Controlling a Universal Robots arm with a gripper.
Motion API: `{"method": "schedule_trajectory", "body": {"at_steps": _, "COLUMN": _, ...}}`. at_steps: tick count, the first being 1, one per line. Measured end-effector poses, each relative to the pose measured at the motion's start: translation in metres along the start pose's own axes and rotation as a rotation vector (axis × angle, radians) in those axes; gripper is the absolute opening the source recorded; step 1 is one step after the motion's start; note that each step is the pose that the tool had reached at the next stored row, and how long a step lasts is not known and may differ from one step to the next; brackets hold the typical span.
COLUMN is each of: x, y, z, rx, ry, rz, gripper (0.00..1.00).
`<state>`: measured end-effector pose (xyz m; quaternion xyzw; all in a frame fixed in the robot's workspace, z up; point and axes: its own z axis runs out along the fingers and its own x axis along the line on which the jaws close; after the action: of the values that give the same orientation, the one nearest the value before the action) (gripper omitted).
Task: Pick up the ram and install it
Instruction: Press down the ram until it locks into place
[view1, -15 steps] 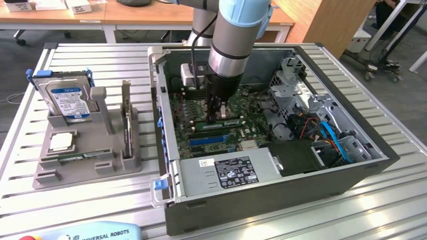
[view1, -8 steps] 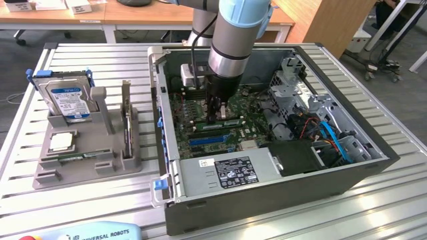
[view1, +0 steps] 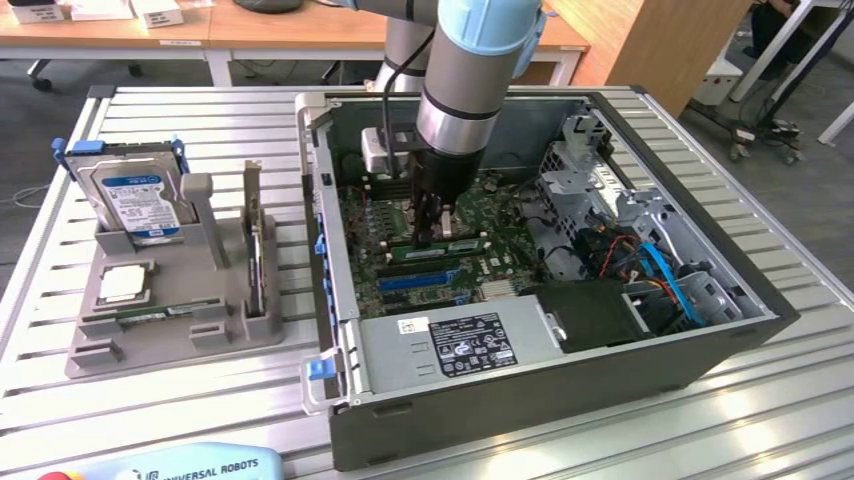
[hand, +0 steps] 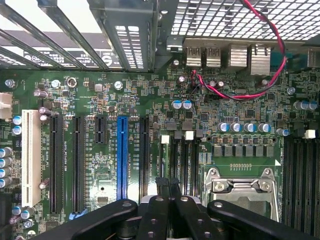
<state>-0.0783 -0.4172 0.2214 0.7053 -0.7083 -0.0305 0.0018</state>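
From high and well back we look down into the case (view1: 534, 330); our wrist view hangs near above its motherboard (hand: 150, 115), seen in both.

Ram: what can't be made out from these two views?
- Exterior view: whether the tool touches the ram; the arm covers the contact.
- Wrist view: the slot below the tool, hidden by its fingers.
- Exterior view: whether the ram is fully seated; too small to tell.
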Motion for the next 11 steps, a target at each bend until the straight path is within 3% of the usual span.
{"method": "schedule_trajectory", "body": {"at_steps": 11, "x": -0.001, "y": 0.0008, "z": -0.0165, "rx": -0.0001, "ry": 0.0012, "rz": 0.000, "gripper": 0.10}}
